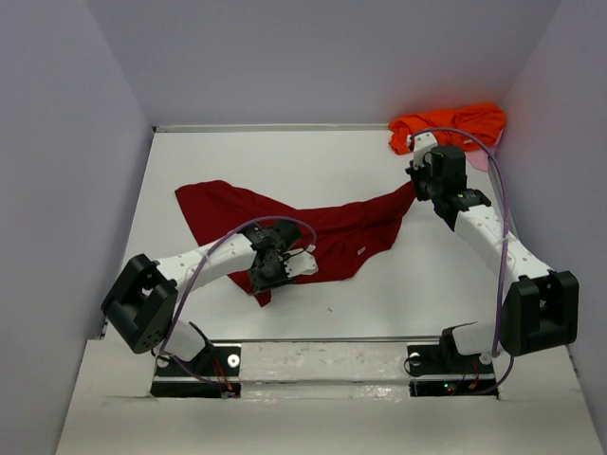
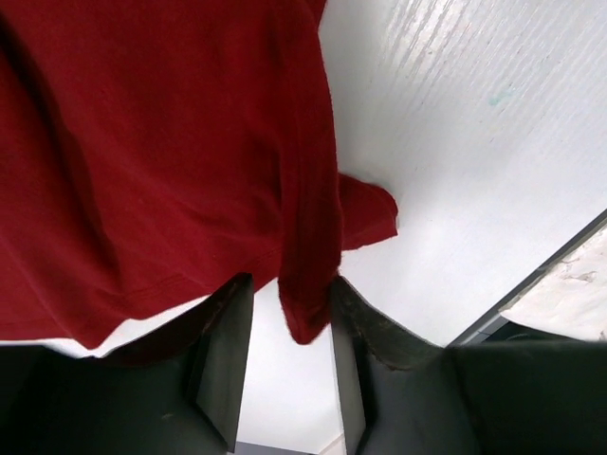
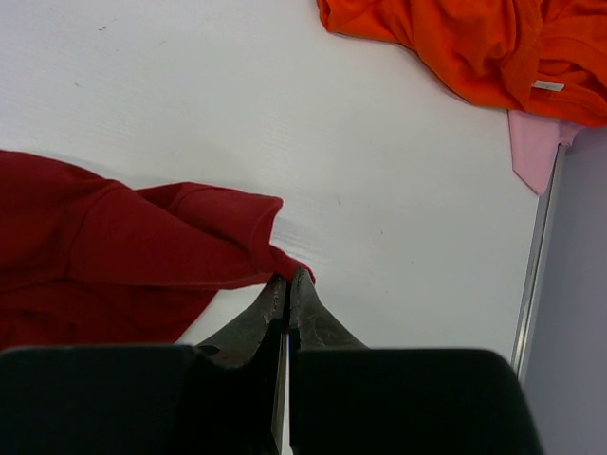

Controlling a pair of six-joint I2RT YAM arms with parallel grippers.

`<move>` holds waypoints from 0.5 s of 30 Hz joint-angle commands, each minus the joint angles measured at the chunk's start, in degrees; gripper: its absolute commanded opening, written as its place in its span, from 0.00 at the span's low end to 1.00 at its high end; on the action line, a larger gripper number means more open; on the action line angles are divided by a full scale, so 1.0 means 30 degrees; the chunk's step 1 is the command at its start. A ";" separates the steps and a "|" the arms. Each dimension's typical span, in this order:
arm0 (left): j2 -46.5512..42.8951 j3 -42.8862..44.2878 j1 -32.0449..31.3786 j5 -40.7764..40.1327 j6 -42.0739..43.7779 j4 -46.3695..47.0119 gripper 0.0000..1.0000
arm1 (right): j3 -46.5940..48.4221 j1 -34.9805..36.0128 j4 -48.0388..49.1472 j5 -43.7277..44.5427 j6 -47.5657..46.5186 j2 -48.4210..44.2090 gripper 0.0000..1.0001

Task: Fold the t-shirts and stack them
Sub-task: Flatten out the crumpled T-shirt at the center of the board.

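The dark crimson t-shirt (image 1: 313,227) lies crumpled across the middle of the white table. My left gripper (image 1: 266,275) is at its near-left hem. In the left wrist view the gripper (image 2: 289,284) is open, and a hanging fold of the red cloth (image 2: 303,284) dangles between the jaws, brushing only the right finger (image 2: 356,318). My right gripper (image 1: 415,185) is shut on the shirt's far-right corner; in the right wrist view the pinched red tip (image 3: 294,268) shows at the gripper (image 3: 288,280). The orange t-shirt (image 1: 450,123) lies bunched in the far right corner (image 3: 455,43).
A pink cloth (image 1: 479,159) pokes out from under the orange t-shirt by the right wall (image 3: 531,152). Grey walls close in the table on the left, back and right. A metal rail (image 2: 531,284) runs along the near edge by the arm bases.
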 commanded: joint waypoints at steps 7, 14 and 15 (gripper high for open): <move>-0.1042 -0.0400 -0.0055 -0.1006 0.0236 -0.0618 0.00 | 0.0001 -0.0138 0.0486 -0.0211 -0.0226 -0.0004 0.00; -0.2560 0.0768 0.0967 -0.2148 0.0237 0.0786 0.00 | -0.0145 -0.0314 0.0866 -0.0005 -0.0052 -0.1056 0.00; -0.2827 0.1148 0.1318 -0.2090 0.0208 0.1485 0.00 | -0.0232 -0.0314 0.1157 -0.0093 0.0007 -0.1813 0.00</move>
